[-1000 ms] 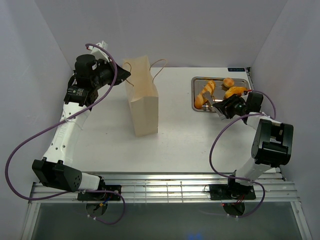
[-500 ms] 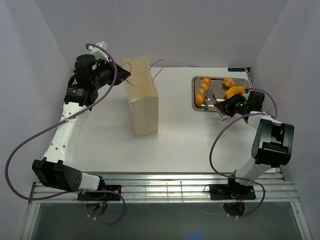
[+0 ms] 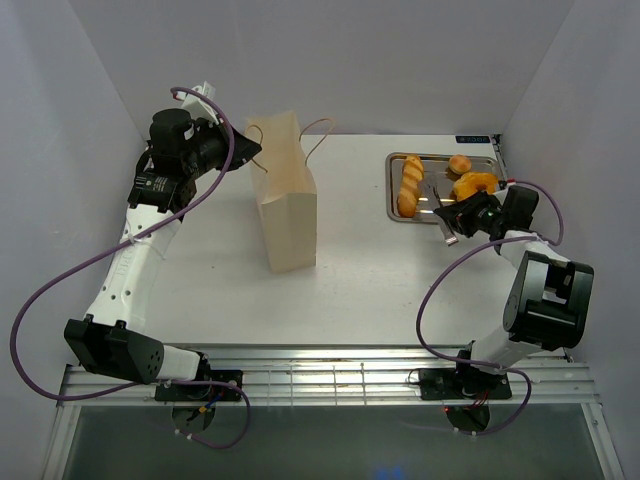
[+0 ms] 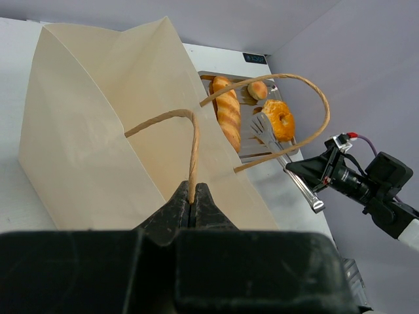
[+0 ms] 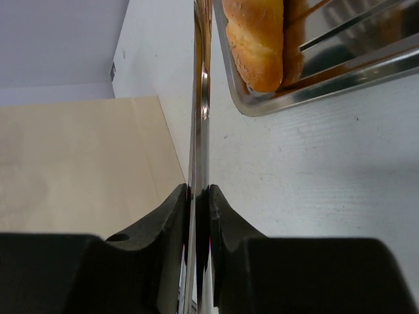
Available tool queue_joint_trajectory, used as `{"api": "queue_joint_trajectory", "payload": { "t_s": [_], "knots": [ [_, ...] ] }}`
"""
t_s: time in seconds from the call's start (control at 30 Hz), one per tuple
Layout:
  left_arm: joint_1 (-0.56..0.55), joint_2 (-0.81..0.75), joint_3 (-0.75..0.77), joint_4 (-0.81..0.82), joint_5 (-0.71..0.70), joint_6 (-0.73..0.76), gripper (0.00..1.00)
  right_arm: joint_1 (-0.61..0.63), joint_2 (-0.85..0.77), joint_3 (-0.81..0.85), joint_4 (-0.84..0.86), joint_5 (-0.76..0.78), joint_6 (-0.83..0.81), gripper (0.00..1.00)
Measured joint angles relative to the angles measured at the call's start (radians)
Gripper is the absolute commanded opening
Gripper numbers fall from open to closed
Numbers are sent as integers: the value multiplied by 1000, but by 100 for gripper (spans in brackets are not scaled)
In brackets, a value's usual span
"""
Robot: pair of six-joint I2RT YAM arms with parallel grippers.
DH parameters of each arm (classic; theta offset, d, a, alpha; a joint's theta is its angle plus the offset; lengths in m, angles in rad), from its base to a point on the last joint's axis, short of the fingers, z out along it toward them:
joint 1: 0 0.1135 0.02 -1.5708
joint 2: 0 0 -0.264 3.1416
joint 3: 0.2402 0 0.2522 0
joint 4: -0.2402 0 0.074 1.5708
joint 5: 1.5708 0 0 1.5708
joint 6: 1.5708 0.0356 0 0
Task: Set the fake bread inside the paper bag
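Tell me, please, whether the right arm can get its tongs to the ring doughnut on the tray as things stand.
Probably yes. The right hand is shut on the metal tongs, whose head lies beside the ring doughnut in the steel tray, and nothing stands between them.

Golden-orange fake bread (image 3: 410,186), cream-beige paper bag (image 3: 287,215), silver steel tray (image 3: 437,163), white table (image 3: 370,270)

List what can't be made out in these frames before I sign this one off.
1. Bag inside: its own walls hide it in the top and left wrist views.
2. Tongs tips: they run off the top edge of the right wrist view, which sees them edge-on.
3. Loaf: only one end shows in the right wrist view; the top edge cuts the rest.
4. Doughnut and bun: outside the right wrist view altogether.
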Motion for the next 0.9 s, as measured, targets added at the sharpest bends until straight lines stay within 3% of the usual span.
{"api": "queue_joint_trajectory", "payload": {
  "t_s": [0.27, 0.4, 0.53, 0.9],
  "knots": [
    [0, 0, 0, 0, 0, -6, 0, -12, -6, -70, -1, -14, 0, 20],
    [0, 0, 0, 0, 0, -6, 0, -13, -6, -69, 4, -25, 1, 35],
    [0, 0, -1, 0, 0, -6, 0, -13, -6, -69, 3, -39, -2, 43],
    [0, -1, -2, 0, 5, -6, 0, -22, -40, -69, -34, -48, -34, 54]
  ]
}}
